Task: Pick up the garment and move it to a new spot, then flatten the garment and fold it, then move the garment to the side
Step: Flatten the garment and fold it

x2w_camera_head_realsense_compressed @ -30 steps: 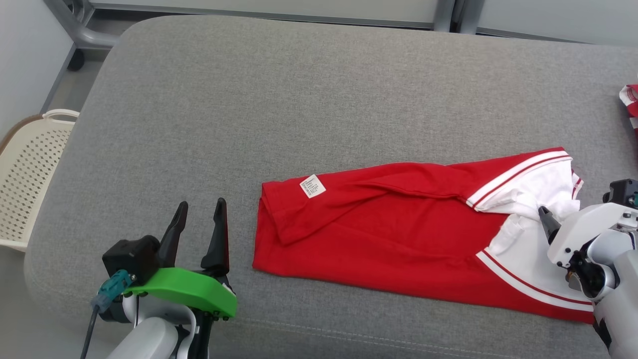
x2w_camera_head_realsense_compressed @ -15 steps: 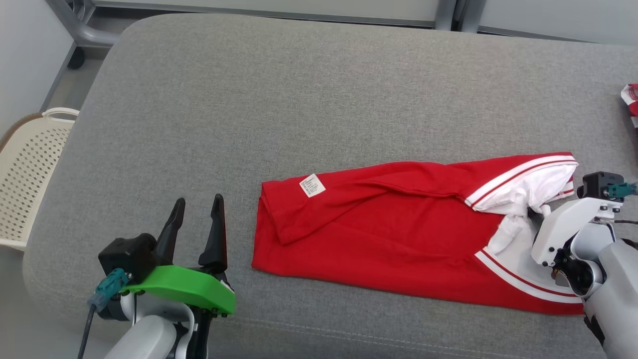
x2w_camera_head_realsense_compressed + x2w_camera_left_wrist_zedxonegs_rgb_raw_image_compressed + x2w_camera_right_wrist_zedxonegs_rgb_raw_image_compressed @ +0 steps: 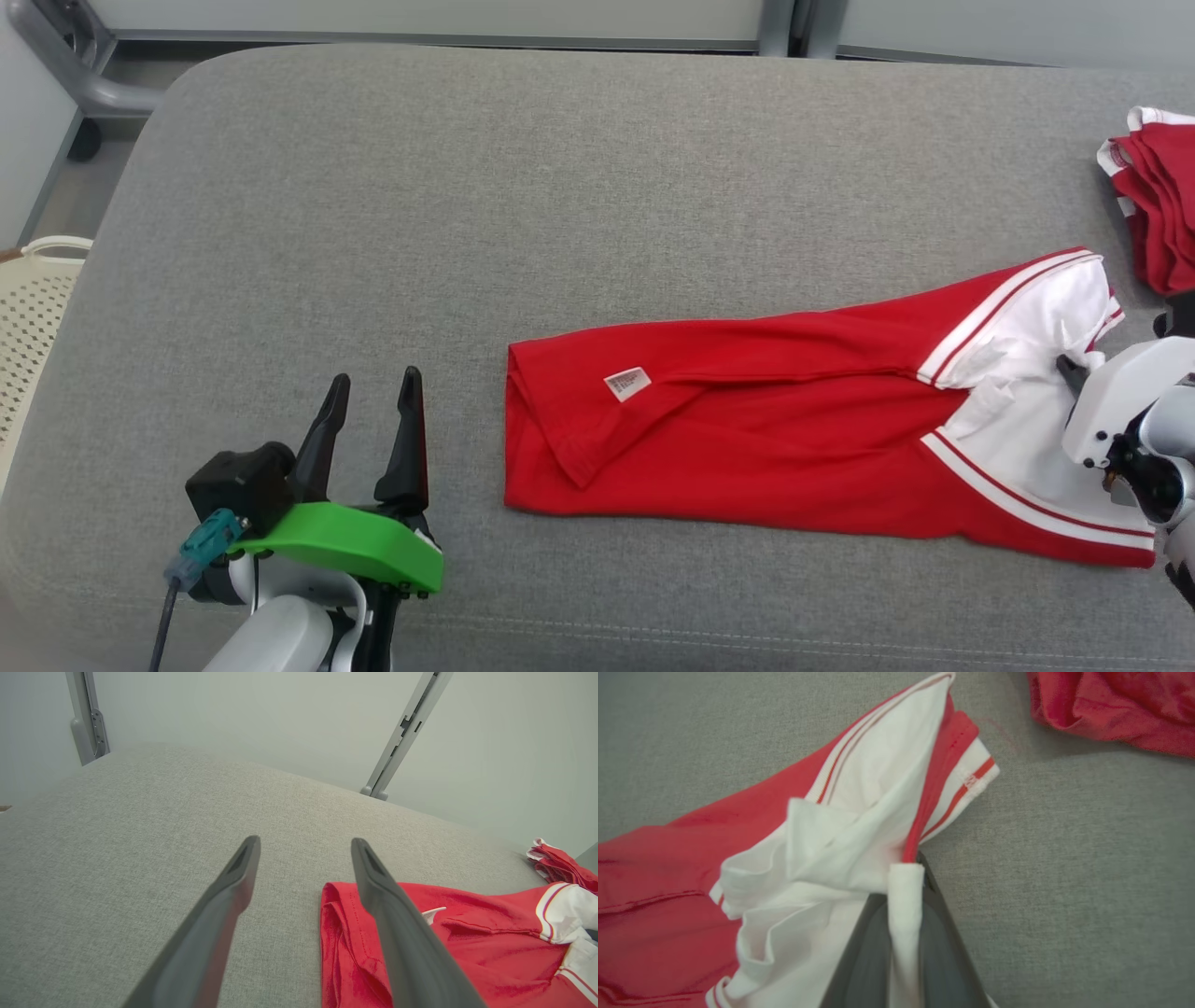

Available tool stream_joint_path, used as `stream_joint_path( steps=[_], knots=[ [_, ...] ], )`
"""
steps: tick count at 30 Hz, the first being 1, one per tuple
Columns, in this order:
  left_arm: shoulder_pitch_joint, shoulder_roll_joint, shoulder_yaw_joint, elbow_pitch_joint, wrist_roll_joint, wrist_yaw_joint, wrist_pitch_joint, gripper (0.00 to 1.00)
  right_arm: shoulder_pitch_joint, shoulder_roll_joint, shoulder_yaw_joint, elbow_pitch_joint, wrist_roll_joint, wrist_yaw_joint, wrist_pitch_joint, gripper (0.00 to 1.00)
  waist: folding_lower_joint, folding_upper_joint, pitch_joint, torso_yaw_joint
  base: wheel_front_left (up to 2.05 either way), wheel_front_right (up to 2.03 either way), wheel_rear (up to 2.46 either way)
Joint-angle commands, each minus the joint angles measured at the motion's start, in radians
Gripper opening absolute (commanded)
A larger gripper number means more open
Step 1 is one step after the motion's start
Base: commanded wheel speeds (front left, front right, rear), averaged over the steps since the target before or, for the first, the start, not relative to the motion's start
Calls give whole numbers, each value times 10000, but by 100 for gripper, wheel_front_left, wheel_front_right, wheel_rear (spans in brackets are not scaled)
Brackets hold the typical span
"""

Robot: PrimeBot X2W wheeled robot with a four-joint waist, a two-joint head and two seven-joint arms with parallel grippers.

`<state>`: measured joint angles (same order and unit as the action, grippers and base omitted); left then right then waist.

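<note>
The garment [image 3: 784, 439] is a red shirt with white, red-striped trim, folded into a long strip across the grey cushion [image 3: 560, 205]. A small white label [image 3: 627, 383] lies on its left part. My right gripper [image 3: 1072, 371] is shut on the white collar fabric [image 3: 903, 891] at the strip's right end. In the right wrist view a fold of white cloth is pinched between the two dark fingers [image 3: 873, 938]. My left gripper [image 3: 372, 392] is open, hovering left of the garment's left edge [image 3: 336, 933] with nothing between its fingers [image 3: 224, 914].
A pile of red and white clothes [image 3: 1153, 201] lies at the cushion's far right edge, close to my right gripper. A cream perforated basket [image 3: 33, 308] stands on the floor at the left. Metal frame legs [image 3: 65, 70] stand behind the cushion.
My right gripper closed on the white collar and dragged the garment rightward along the cushion. The head camera also turned right, bringing the clothes pile into view. The left arm stayed put.
</note>
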<state>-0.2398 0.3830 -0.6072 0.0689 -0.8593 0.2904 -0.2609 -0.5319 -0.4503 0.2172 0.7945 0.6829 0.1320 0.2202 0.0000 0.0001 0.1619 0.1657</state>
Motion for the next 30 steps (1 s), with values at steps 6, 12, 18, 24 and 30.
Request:
stream_joint_path(
  steps=[6,12,18,24,30],
  knots=[
    [212,-38,95,-70,139,-56,-38,100,-276,-745,-199,-369,-60,-23,228,0,0,-1,-176,-442,0,0,0],
    [280,-81,48,-22,128,-77,-40,100,-174,-979,-369,-992,-189,-21,569,0,0,-1,-300,-665,0,0,0],
    [280,-108,28,1,128,-92,-41,100,-40,-817,-275,-1806,-244,-20,884,0,0,-1,-346,-768,0,0,0],
    [318,-177,65,46,117,-104,-43,100,287,-746,-46,-3221,-271,-18,1514,0,0,-1,-473,-818,0,0,0],
    [395,-276,142,92,102,-178,-46,100,713,-655,336,-4997,-423,-18,2351,0,0,-1,-647,-799,0,0,0]
  ],
)
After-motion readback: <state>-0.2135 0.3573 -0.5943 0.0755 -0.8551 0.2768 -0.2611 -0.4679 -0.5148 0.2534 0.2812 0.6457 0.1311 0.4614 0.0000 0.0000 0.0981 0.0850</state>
